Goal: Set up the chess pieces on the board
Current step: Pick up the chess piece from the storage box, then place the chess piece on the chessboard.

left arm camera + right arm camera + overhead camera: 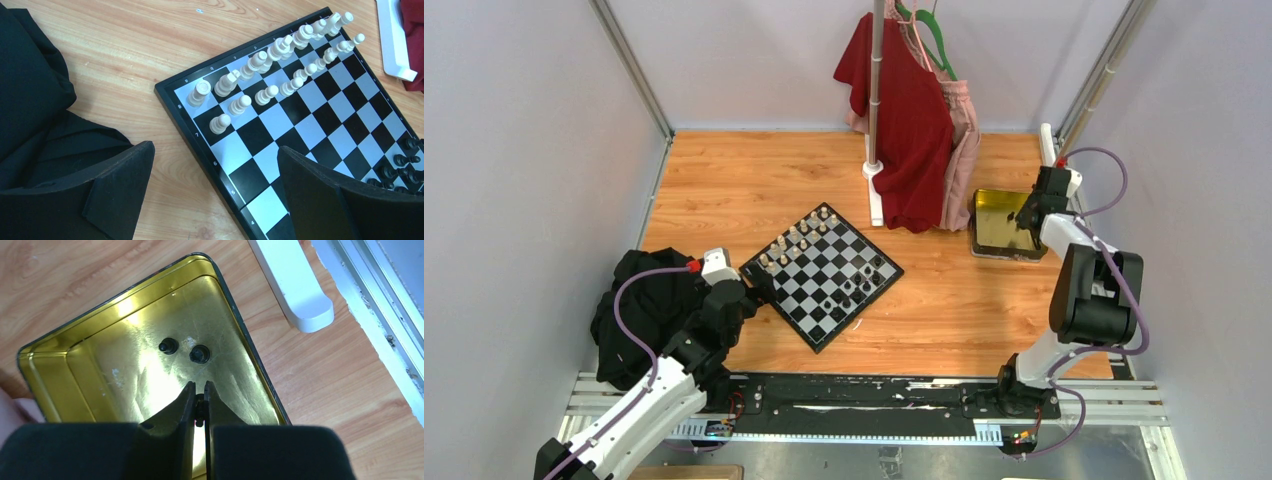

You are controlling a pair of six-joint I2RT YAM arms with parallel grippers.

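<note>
Cloth [649, 310], black and heaped, lies at the far left of the table [754, 180]. My left gripper [746, 290] hangs just beside it, by the left corner of the board [819, 288]. On the left wrist camera I see its jaws wide apart with nothing between them. One finger [120, 190] is over the wood next to the cloth and the other is over the board's edge squares. The board sits in the middle of the table, turned like a diamond. The cream pieces [796, 238] stand in two rows along its far left side. The black pieces [862, 284] stand bunched near the right side. Behind the board a pole [876, 90] stands on a white foot [874, 195], with a red shirt [914, 120] and a pink cloth [964, 150] hanging on it. To the right of those sits the gold tray [989, 205], close to the table's right edge. My right gripper [199, 389] is down inside it. Its jaws are almost closed, and they pinch a tiny black piece [199, 409] between the tips. Two more black pieces [168, 346] lie on the tray floor just past the fingertips, near each other but not touching.
</note>
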